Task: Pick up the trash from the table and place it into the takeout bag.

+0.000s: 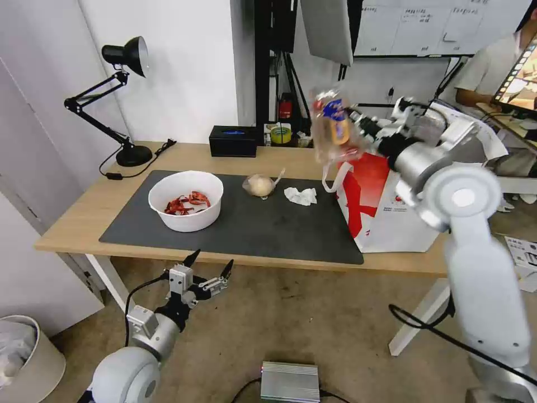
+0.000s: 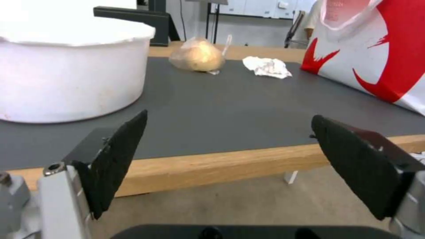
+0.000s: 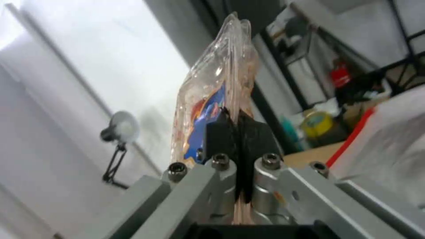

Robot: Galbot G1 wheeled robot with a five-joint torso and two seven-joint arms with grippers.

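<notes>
The black fingers [image 3: 219, 132] of the right gripper [image 1: 358, 127] are pinched tight on the edge of the clear plastic box [image 1: 331, 126], with the arm stretched out and holding it in the air, tilted, above the open top of the white and red bag [image 1: 386, 207] at the table's [image 1: 72, 224] right end. The left gripper [image 1: 210, 267] hangs low in front of the table with its fingers spread wide and empty. On the dark mat [image 1: 268, 224] sit a white bowl [image 1: 185, 200] of red scraps [image 1: 186, 203], a small clear bag with a beige lump [image 1: 260, 184] and a crumpled tissue [image 1: 300, 195].

You're in an office-style lab | whiteboard [image 1: 442, 25] on the back wall | desk lamp [image 1: 114, 95] on a wooden desk [image 1: 72, 224] | monitor [image 1: 520, 73] at right
</notes>
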